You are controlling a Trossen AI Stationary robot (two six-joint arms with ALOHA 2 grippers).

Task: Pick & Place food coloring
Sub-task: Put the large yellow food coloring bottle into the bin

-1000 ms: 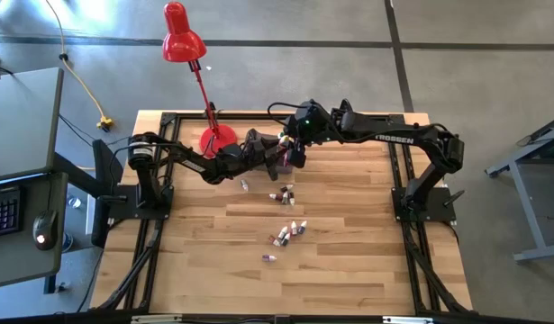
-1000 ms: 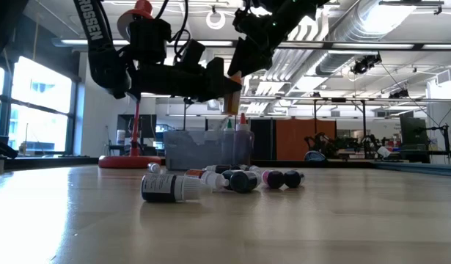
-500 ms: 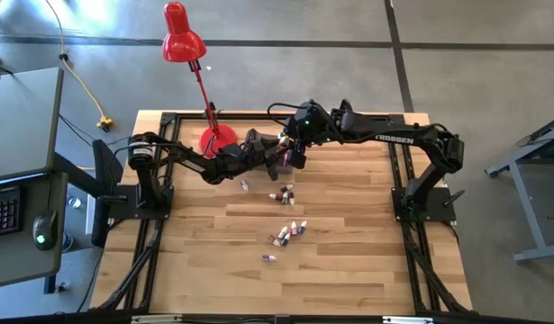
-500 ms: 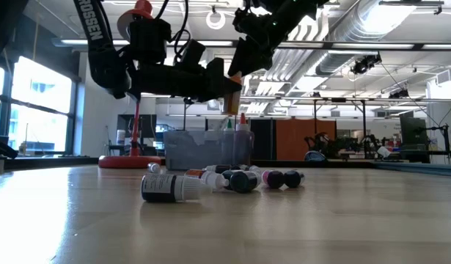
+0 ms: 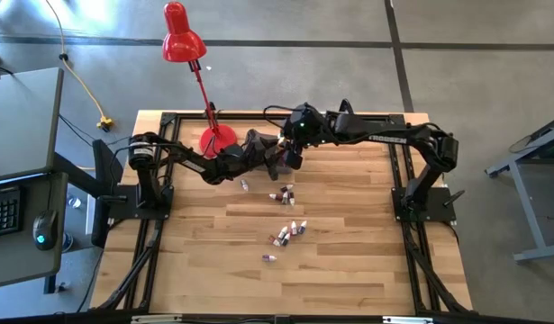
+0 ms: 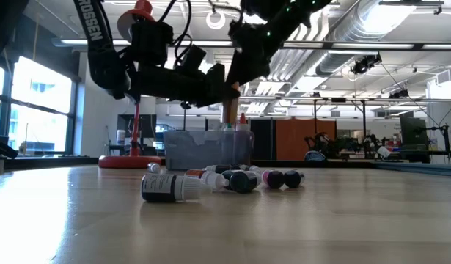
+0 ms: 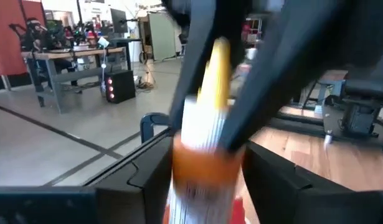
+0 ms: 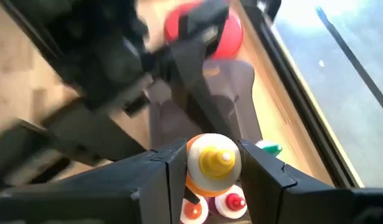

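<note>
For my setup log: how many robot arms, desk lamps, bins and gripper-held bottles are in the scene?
Robot arms: 2, the left arm and the right arm
red desk lamp: 1
grey bin: 1
food coloring bottle held in the right gripper: 1
Total: 5

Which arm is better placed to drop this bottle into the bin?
Right, probably. The right gripper is shut on the yellow-capped bottle directly above the bin, where other bottles already stand. The left gripper hovers beside it.
</note>
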